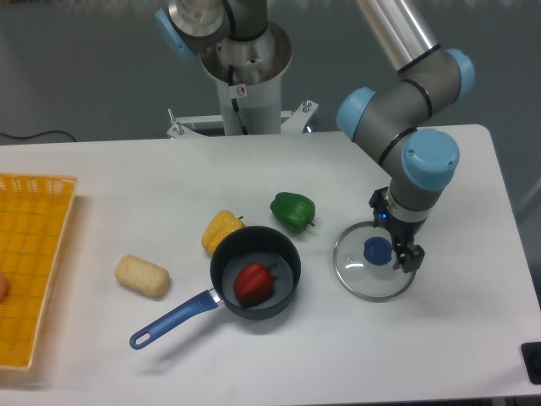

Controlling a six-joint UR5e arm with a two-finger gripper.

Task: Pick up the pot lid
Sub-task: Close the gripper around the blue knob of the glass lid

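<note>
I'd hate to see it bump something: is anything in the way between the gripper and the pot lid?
Nothing visible stands between the gripper and the pot lid; the black pan sits off to one side.

Black pan (283,245), blue handle (173,320); blue lid knob (378,250); red pepper (254,285), green pepper (292,211), yellow pepper (221,232); orange crate (42,254); white desk (110,211).

text: none legible | labels, brands: none | numbers, signs: none
</note>
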